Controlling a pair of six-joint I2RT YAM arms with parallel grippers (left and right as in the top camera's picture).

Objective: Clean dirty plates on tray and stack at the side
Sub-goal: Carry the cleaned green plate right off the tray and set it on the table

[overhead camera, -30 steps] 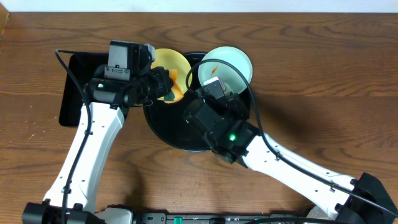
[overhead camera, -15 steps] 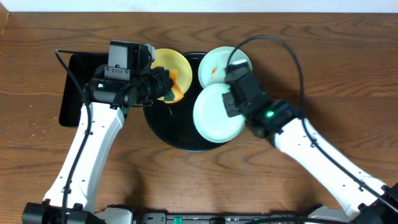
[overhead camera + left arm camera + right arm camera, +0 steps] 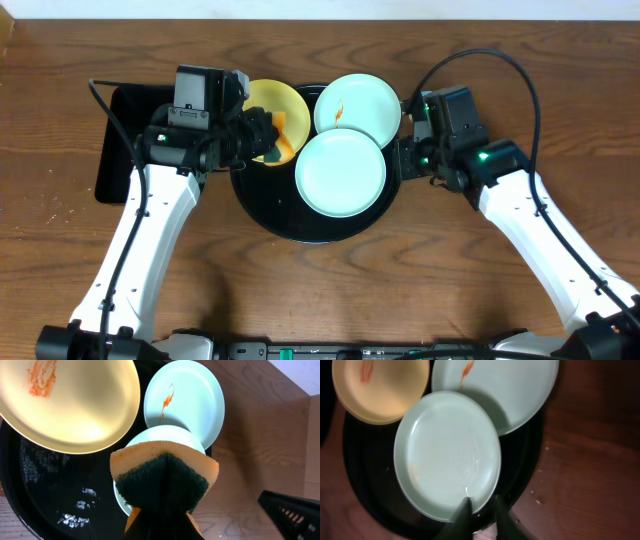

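Observation:
The round black tray (image 3: 300, 222) holds three plates. The pale yellow plate (image 3: 272, 101) leans at its back left with an orange smear. A mint plate (image 3: 360, 104) with an orange streak sits at the back right. A second mint plate (image 3: 340, 172) lies in front, overlapping it. My left gripper (image 3: 268, 140) is shut on an orange sponge with a green pad (image 3: 165, 472), held above the tray beside the yellow plate. My right gripper (image 3: 481, 510) is empty and slightly open, just off the front mint plate's (image 3: 447, 450) right rim.
A rectangular black tray (image 3: 118, 140) lies at the back left under my left arm. Bare wooden table (image 3: 520, 80) lies right of the round tray. Water drops glisten on the round tray (image 3: 75, 510).
My right arm has swung from over the tray out to its right side. The mint plate it has let go of went from tilted up to lying flat. The left arm has not moved.

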